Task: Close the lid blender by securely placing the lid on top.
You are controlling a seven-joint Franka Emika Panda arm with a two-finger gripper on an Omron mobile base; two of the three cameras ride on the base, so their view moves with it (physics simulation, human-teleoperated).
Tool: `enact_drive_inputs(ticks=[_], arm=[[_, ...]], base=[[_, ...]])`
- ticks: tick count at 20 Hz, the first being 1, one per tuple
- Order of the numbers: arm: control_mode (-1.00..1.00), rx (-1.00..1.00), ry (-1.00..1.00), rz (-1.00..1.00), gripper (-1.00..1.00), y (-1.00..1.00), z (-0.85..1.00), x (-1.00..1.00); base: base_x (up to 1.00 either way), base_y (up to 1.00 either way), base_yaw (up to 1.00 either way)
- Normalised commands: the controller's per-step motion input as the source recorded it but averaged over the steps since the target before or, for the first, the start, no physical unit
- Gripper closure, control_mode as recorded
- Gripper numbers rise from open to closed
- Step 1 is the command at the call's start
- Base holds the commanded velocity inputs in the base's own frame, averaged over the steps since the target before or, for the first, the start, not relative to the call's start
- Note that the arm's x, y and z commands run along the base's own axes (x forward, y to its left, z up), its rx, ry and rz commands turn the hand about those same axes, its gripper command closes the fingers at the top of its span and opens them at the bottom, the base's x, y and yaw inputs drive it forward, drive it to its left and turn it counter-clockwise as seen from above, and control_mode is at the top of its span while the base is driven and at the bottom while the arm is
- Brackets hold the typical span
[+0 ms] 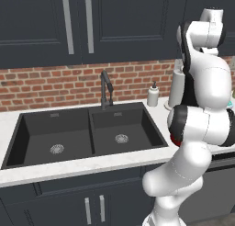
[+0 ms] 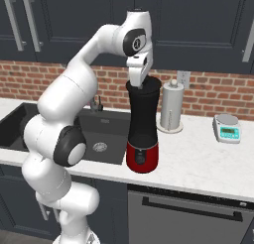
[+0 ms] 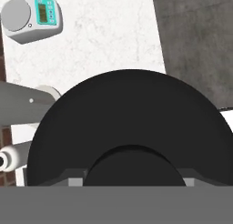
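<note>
The blender (image 2: 143,120), a tall black jar on a rounded red base, stands on the white counter right of the sink. My gripper (image 2: 137,82) points straight down at the jar's mouth. The lid (image 3: 132,114), a round black disc, spreads wide in the hand view, with its low central knob (image 3: 134,166) between my fingers. The gripper is shut on that knob. In the right base view the lid (image 2: 147,82) sits level with the jar's rim; I cannot tell whether it is fully seated. The arm hides most of the blender (image 1: 173,138) in the left base view.
A white paper-towel roll (image 2: 171,109) stands just behind and right of the blender. A small kitchen scale (image 2: 227,128) sits further right on the counter (image 2: 198,163). The double black sink (image 1: 87,135) with its faucet (image 1: 106,89) and a soap dispenser (image 1: 153,94) lie to the left.
</note>
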Motion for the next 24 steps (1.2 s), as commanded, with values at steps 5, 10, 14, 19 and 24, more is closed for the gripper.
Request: enact_drive_inputs(ticks=[5, 10, 14, 19, 24], arm=[[-1.00, -0.04, 0.00, 0.00, 1.00, 0.00, -0.41, -0.01], [-1.00, -0.01, 0.00, 0.00, -1.00, 0.00, -0.27, -0.05], [-1.00, 0.00, 0.00, 0.00, -1.00, 0.00, -0.04, 0.00], [-1.00, 0.00, 0.00, 0.00, -1.00, 0.00, 0.00, 0.00], [-1.00, 0.00, 0.00, 0.00, -1.00, 0.00, 0.00, -0.07]], base=[[0.00, 0.00, 0.00], [0.00, 0.00, 0.00], [0.00, 0.00, 0.00], [0.00, 0.00, 0.00], [0.00, 0.00, 0.00]])
